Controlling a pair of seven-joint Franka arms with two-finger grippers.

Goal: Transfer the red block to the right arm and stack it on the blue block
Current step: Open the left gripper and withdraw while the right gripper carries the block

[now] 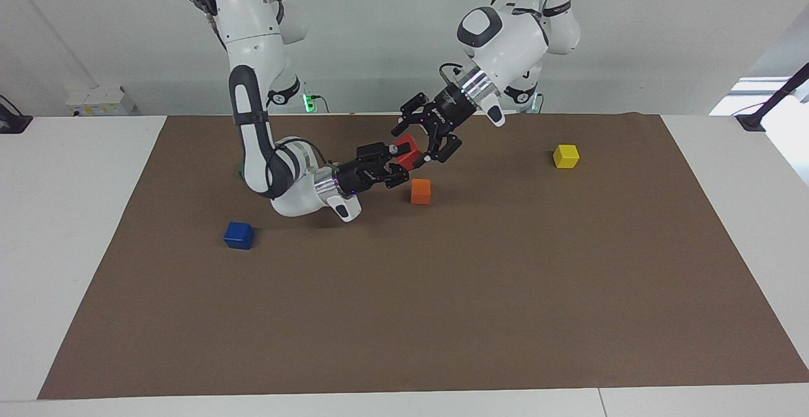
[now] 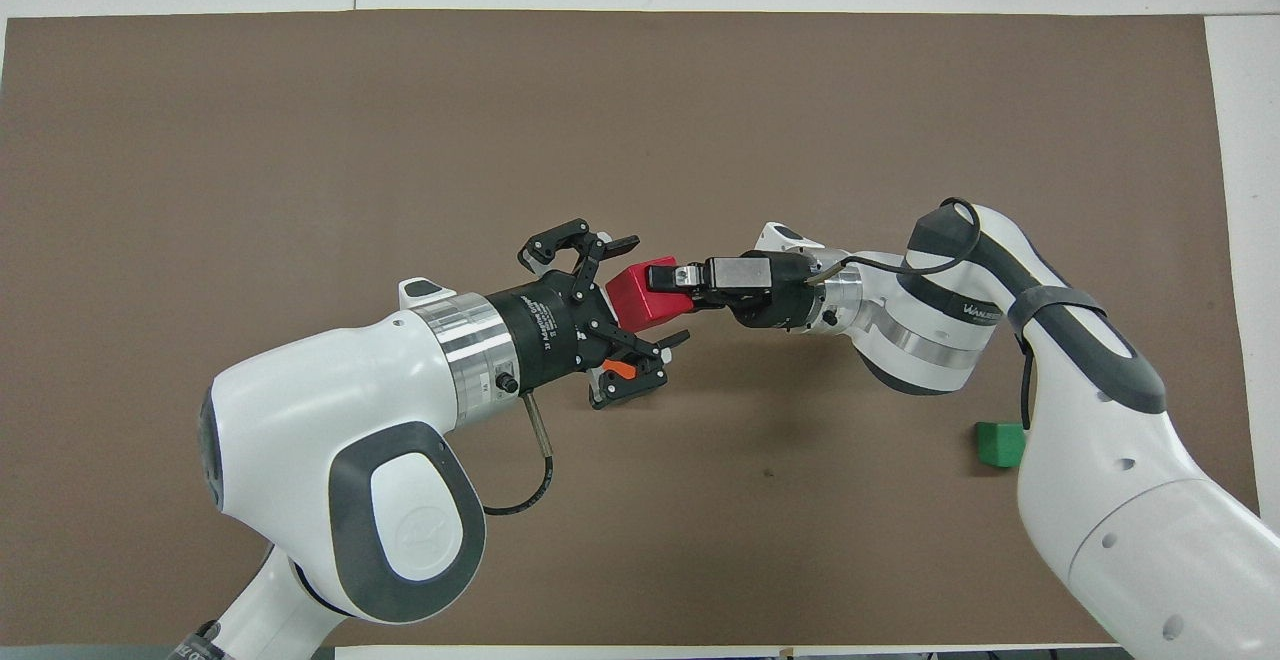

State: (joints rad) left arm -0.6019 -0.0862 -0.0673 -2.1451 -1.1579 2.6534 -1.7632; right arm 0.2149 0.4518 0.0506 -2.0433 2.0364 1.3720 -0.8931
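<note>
The red block (image 1: 409,153) is up in the air over the mat (image 1: 442,290), about over the orange block (image 1: 420,191). My right gripper (image 1: 399,164) is shut on the red block and holds it; in the overhead view (image 2: 672,280) one finger lies across the block (image 2: 645,298). My left gripper (image 1: 414,145) is open, its fingers spread wide on either side of the red block, as the overhead view (image 2: 655,290) also shows. The blue block (image 1: 239,235) sits on the mat toward the right arm's end, farther from the robots than the right arm's elbow. It is hidden in the overhead view.
A yellow block (image 1: 565,156) sits toward the left arm's end. A green block (image 2: 1000,443) sits close to the right arm's base, partly hidden by the arm. The orange block shows only as a sliver (image 2: 620,369) under the left gripper in the overhead view.
</note>
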